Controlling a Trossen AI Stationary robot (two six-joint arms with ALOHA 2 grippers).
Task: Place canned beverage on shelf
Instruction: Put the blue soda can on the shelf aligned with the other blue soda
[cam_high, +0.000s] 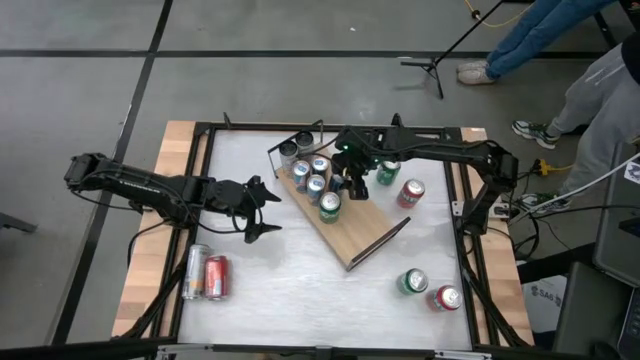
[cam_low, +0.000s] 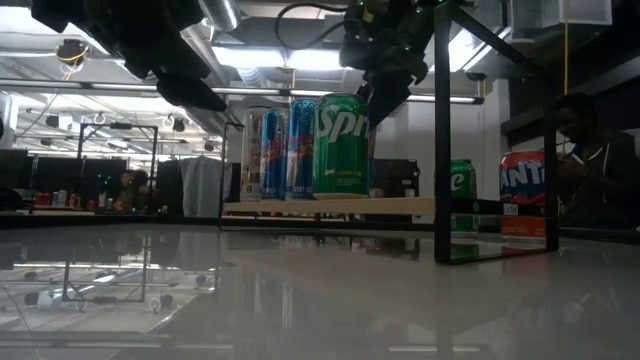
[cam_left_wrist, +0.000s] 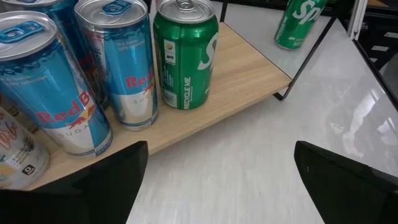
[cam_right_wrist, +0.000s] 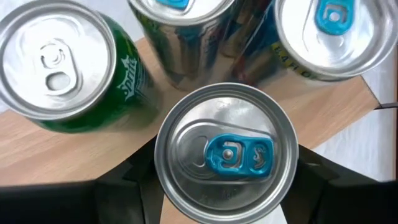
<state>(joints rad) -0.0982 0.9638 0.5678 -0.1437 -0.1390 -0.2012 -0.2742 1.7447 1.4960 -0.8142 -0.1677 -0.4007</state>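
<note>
1. The long light-brown wooden shelf board with thin black rails at its ends (cam_high: 352, 232) lies slantwise on the white tabletop (cam_high: 300, 300), and I take everything else from it.
2. The right gripper (cam_high: 356, 183) hangs over the shelf's crowded end with its dark fingers (cam_right_wrist: 121, 186) set against both sides of a slim silver can with a blue pull tab (cam_right_wrist: 227, 155). It is closed partway around that can, gripping it at the upper wall just under the rim.
3. That can is upright over the board, just beside a green Sprite can (cam_right_wrist: 68, 68) and two more blue-tabbed cans. Whether its base already rests on the wood I cannot tell.
4. Handling, as I judge it: thin aluminium is stiff enough if full, smooth and a bit slippery, and easily dented. A grip on the cylinder wall near the top looks right, firm but not crushing.
5. The neighbours stand close, so opening the fingers could nudge one and tip it.
6. The left gripper (cam_high: 262, 207) waits over the tabletop off the shelf's long side, jaws spread wide and empty, facing the row of blue-and-silver Red Bull cans (cam_left_wrist: 121, 68).
7. Off the shelf, two cans lie on their sides (cam_high: 205, 272) beyond the left gripper, and four more wait on the shelf's other side.
</note>
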